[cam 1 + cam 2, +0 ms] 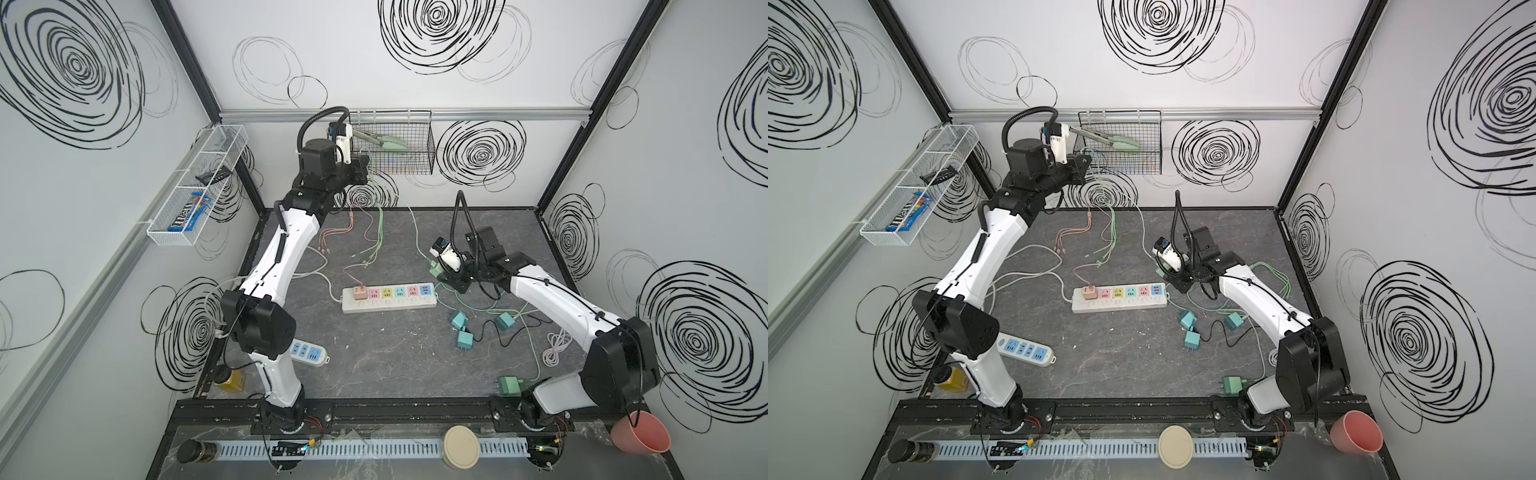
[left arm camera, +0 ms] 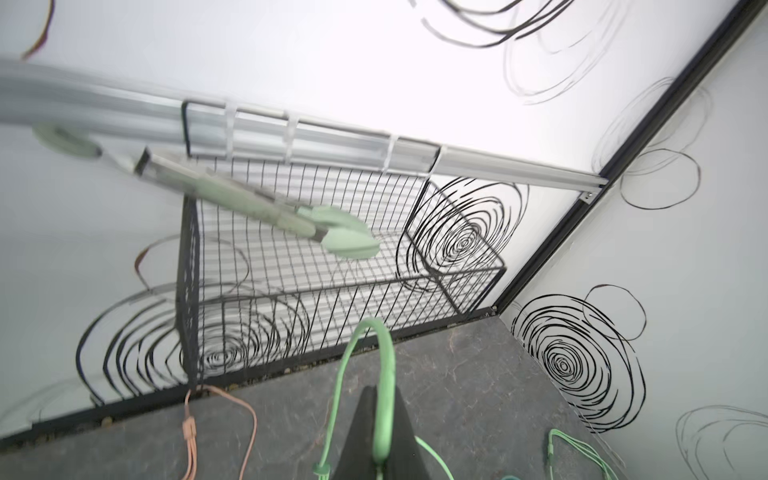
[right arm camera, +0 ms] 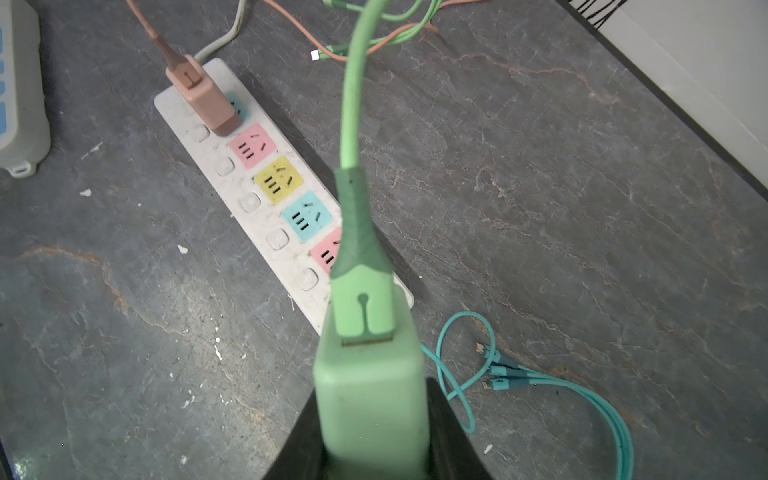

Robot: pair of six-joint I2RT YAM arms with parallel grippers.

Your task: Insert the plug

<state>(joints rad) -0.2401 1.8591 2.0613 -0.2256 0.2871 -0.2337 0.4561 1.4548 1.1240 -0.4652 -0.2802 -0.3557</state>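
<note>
The right gripper [image 3: 372, 415] is squeezed tight on the green plug [image 3: 368, 374], one black finger on each side. The plug is up in the air over the near end of the power strip [image 3: 239, 185], above the gray table [image 3: 540, 208]. It does not touch the strip.

The plug's long side runs the same way as the fingers. Its end with the little slot points away from the gripper. The green cable [image 3: 353, 104] sticks out of that slot and curves up and away. The plug's metal pins are hidden (the fingers and the plug's own body cover them), so I cannot tell which way they face.

On the strip, a pink plug [image 3: 203, 99] sits in the far socket. The pink, yellow and blue sockets next to it are open.

The left gripper [image 2: 376, 399] is high up near the black wire basket [image 2: 291, 266]. Its fingers are pressed together on the green cable, which loops up over them.
</note>
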